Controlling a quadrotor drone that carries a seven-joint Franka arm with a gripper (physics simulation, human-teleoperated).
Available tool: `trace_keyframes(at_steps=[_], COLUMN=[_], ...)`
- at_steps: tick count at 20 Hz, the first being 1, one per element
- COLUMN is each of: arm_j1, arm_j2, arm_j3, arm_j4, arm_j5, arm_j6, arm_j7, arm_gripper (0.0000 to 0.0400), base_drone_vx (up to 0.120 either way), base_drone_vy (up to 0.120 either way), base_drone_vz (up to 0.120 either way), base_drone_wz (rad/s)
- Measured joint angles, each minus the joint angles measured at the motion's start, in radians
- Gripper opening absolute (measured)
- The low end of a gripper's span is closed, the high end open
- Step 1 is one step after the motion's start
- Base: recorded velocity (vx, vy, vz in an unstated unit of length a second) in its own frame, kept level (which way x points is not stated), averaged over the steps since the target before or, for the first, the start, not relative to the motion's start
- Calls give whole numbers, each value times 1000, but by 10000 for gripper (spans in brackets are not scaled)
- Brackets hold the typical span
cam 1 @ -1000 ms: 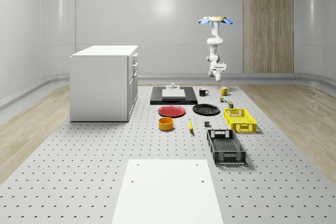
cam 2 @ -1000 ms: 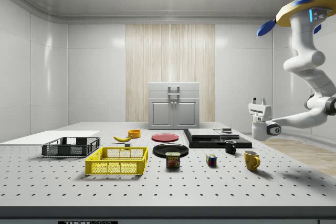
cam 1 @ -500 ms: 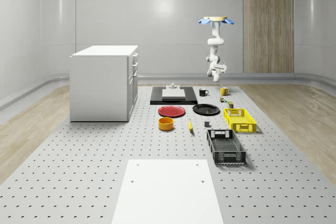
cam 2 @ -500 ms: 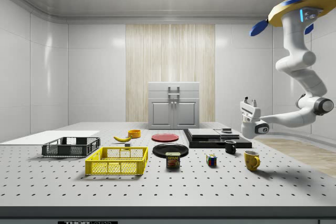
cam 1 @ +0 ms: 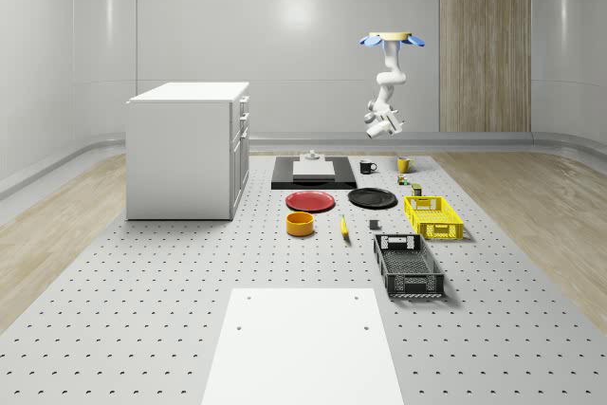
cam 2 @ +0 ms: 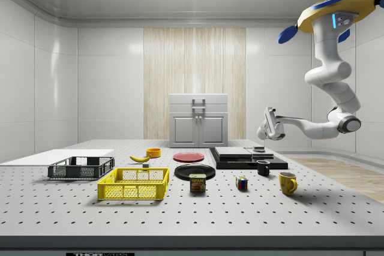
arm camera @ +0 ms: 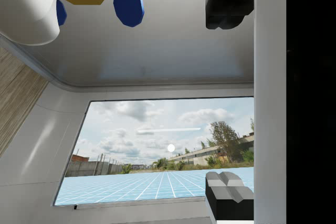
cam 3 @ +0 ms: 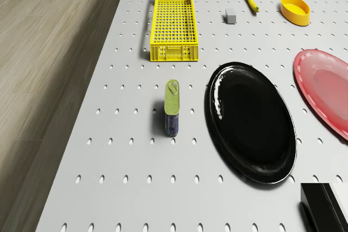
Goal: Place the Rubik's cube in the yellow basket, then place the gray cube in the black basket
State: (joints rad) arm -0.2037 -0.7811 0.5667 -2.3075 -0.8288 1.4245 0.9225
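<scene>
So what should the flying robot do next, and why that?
Probably swing the arm down toward the Rubik's cube. The drone hovers high near the table's far end, and the gripper hangs well above the table, holding nothing. The cube sits on the table beside the can, not in the yellow basket.

A simulated robotics test room. A gray perforated table (cam 1: 142,329) like an optical breadboard carries a white cabinet (cam 1: 188,149) and scattered test props; smooth pale curved walls (cam 1: 38,54), one wood panel (cam 1: 484,40), and a window (arm camera: 157,150) apparently opening on a rendered grid complete it.
</scene>
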Motion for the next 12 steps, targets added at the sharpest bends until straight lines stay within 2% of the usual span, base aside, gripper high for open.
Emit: trace_keyframes(at_steps=[3, 5, 8, 12], arm_j1=[-104, -196, -357, -554], arm_j2=[-42, -71, -112, -162], arm_j3=[191, 303, 437, 553], arm_j4=[-191, -318, -457, -546], arm_j5=[-339, -559, -825, -1030], arm_j6=[0, -20, -82, -173], arm_j7=[101, 187, 321, 460], arm_gripper=[400, 400, 400, 400], base_drone_vx=[120, 120, 120, 120], base_drone_vy=[0, 0, 0, 0], base_drone_vz=[-120, -120, -120, -120], base_drone_wz=[0, 0, 0, 0])
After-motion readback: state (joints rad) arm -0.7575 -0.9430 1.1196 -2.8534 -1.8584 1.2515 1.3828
